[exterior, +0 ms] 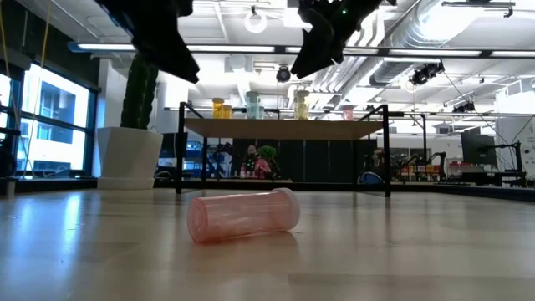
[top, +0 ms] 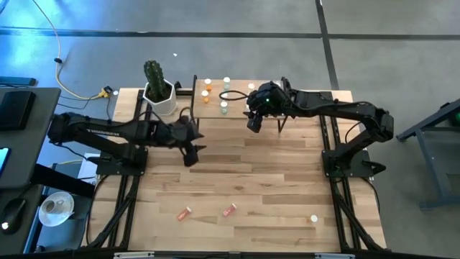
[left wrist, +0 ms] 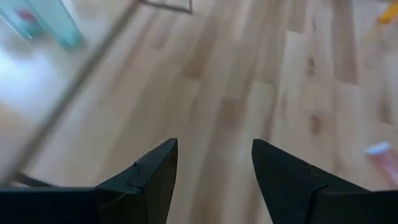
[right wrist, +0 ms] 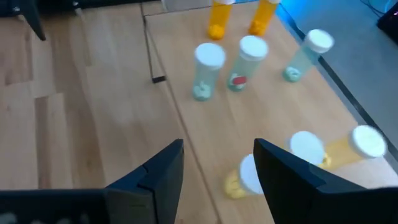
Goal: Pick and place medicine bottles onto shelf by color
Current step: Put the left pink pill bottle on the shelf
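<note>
Presently, nothing is held: the right tool (top: 254, 119) hangs open and empty just beside the shelf (top: 237, 108), where sorted bottles stand. A red-pink bottle (top: 229, 211), lying well apart on the desk (top: 273, 187), is judged next; the left tool (top: 191, 147), equally open and empty, is nearer.

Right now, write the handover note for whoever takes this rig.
Left hand: open, empty, over the middle of the table.
Right hand: open, empty, above the shelf's front edge.
Done: orange, pale green and yellow bottles stand on the shelf in colour groups.
Left: two red-pink bottles lie on their sides near the table's front edge. One more small white-capped item sits front right; its colour cannot be told.
</note>
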